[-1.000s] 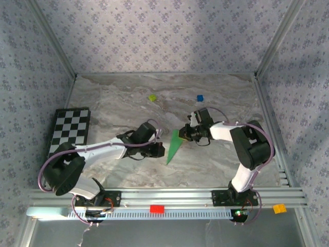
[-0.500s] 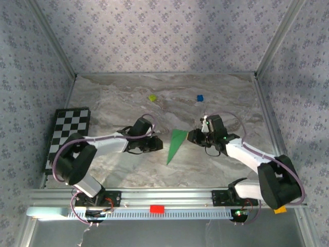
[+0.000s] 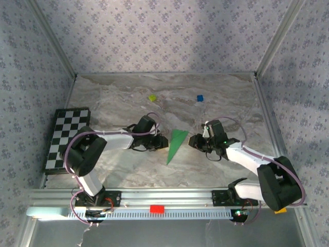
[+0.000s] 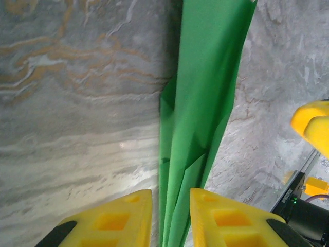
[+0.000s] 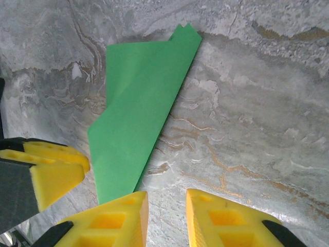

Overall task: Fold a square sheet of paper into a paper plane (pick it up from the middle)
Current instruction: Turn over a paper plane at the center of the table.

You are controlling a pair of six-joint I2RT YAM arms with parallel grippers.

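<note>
The paper plane (image 3: 176, 144) lay flat near the middle of the counter (image 3: 118, 98), a little toward the near edge. Its broad end pointed at the far edge and its tip at the near one, and its layers were folded over one another lengthwise, so it looked close to finished. It rested free rather than held. The left jaws sat low at its left long edge and stood narrowly apart. In the left wrist view the paper ran into the gap between them with counter showing on one side, so they seemed to grip nothing. The right jaws, just off its right side, were also narrowly parted over bare counter and empty. Flanking it from both sides probably suited pressing the crease or lifting it by the middle. A checkerboard (image 3: 67, 136) lay along the left edge, and a yellow-green block (image 3: 152, 97) and a blue block (image 3: 200, 98) sat toward the far edge.
</note>
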